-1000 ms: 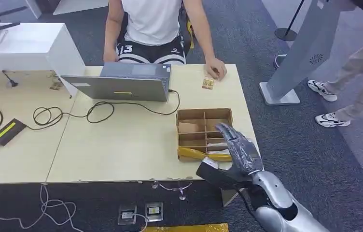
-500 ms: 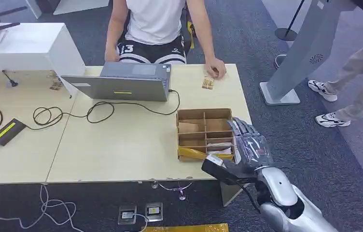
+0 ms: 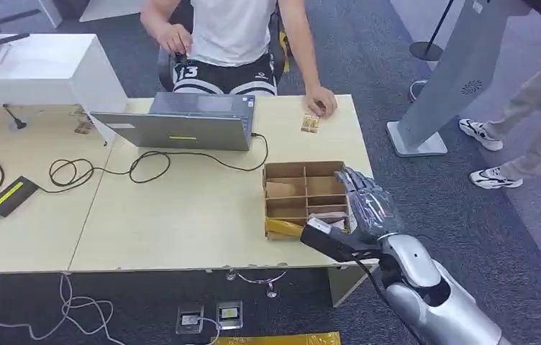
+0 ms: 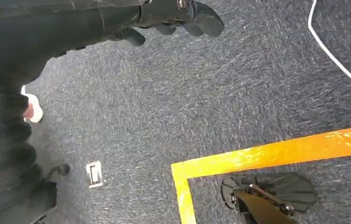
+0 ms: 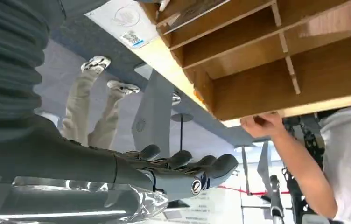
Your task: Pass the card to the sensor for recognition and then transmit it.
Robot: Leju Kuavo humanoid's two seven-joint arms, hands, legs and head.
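My right hand [image 3: 365, 208] hovers at the right edge of the brown cardboard divider box [image 3: 282, 170], fingers spread and nothing in it; its thumb reaches over the box's near right corner. In the right wrist view the fingers [image 5: 183, 171] stretch out beside the box [image 5: 257, 60]. Light cards [image 3: 325, 215] lie in the box's near right compartments, and a white printed card [image 5: 123, 19] lies at the box's near end. A small card-like item [image 3: 310, 123] sits by a person's hand [image 3: 321, 100]. My left hand [image 4: 173, 16] hangs over the carpet, fingers loosely bent, holding nothing.
A grey laptop [image 3: 181, 123] with a black cable stands mid-table before a seated person [image 3: 232, 36]. A black device with a yellow strip [image 3: 10, 194] lies far left. A grey kiosk stand [image 3: 455, 79] and another person's legs [image 3: 534, 122] are to the right.
My right hand has swung from above the box's compartments to its right edge. The seated person has lifted one hand from behind the laptop up to the chest.
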